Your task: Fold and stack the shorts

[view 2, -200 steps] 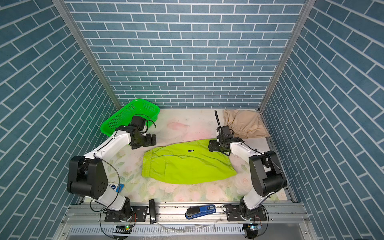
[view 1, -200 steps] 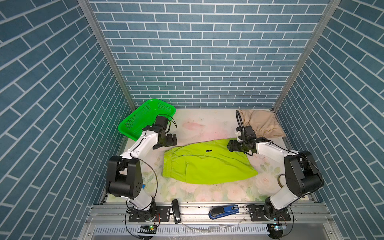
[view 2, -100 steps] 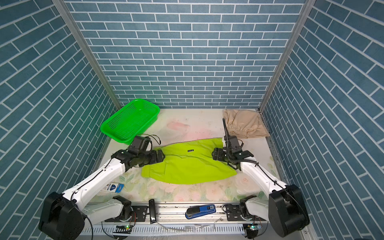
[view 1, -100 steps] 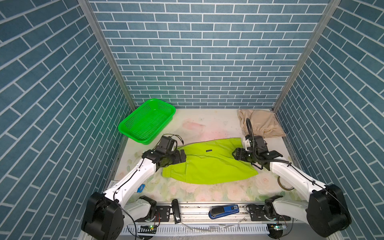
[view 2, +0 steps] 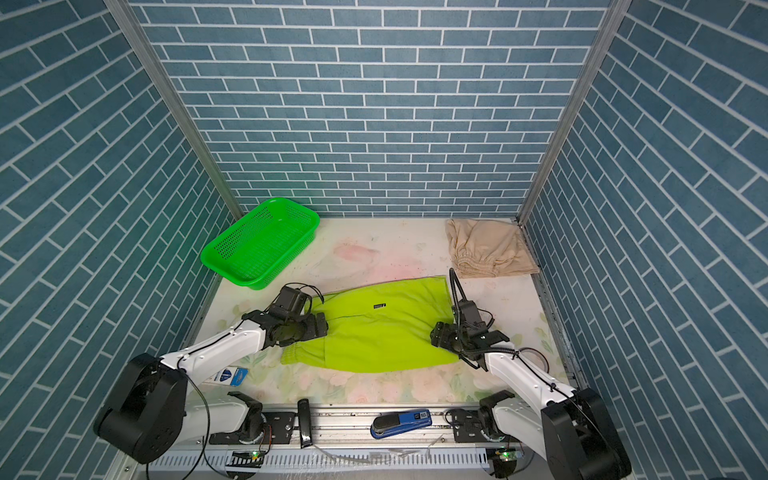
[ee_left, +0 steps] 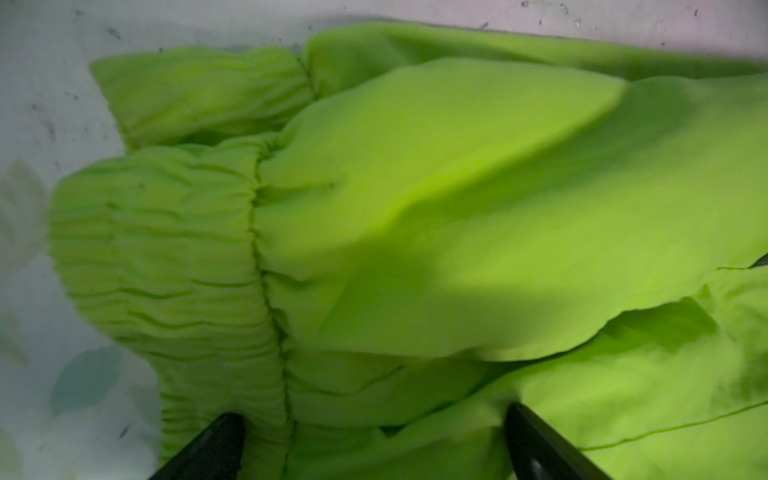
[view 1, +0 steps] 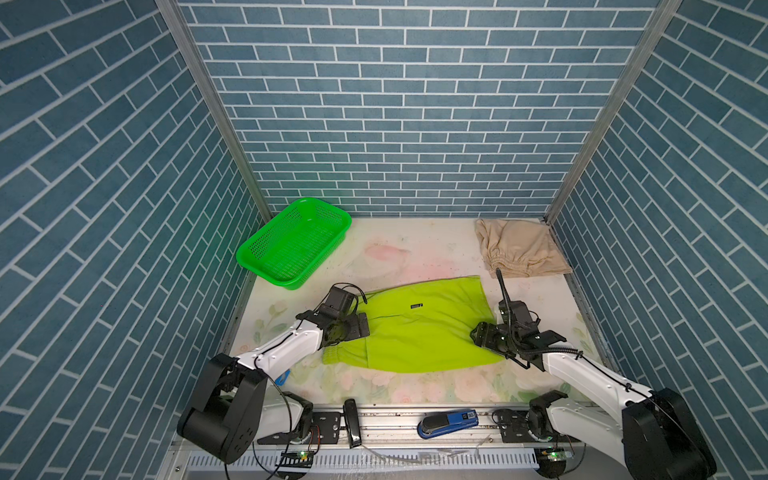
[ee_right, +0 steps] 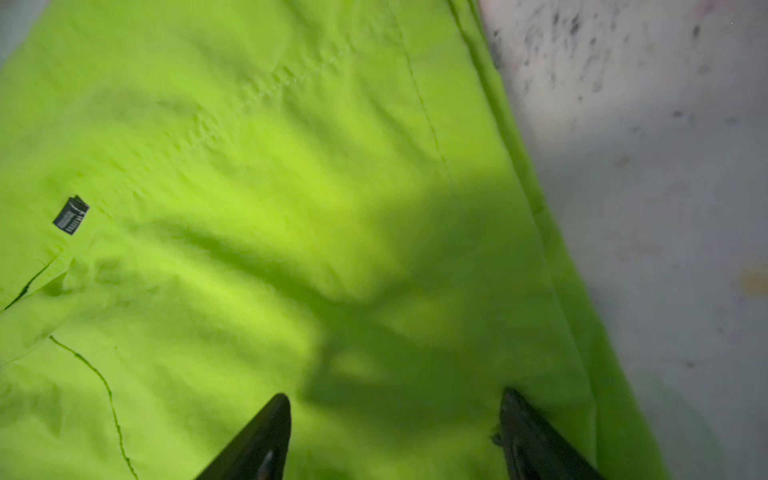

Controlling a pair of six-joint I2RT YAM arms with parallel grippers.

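Entry, lime green shorts (view 1: 419, 332): flat on the table (view 1: 415, 253), stretched between my two claws, one short end under each. Change logged: a second earlier I had both arms at the far edge of the cloth. Since then I had brought them nearer, the left claw (view 1: 359, 328) over the gathered waistband (ee_left: 166, 270) and the right claw (view 1: 478, 334) over the hem end. The cloth itself had barely shifted. Left claw: jaws spread wide, nothing between them but the waistband below. Right claw: jaws likewise apart over smooth cloth, gripping nothing. The black label (ee_right: 70, 215) lay between the claws, on their far side. Beige shorts (view 1: 519, 249): bundled beyond the right claw, well apart from it, in the back corner. Basket (view 1: 291, 249): beyond the left claw, empty, untouched. Assessment: I judged the lengthwise fold done and the end-to-end fold not yet begun. With both claws released and parked at opposite ends, the next pinch looked due there. Stacking with the beige pair remained outstanding.
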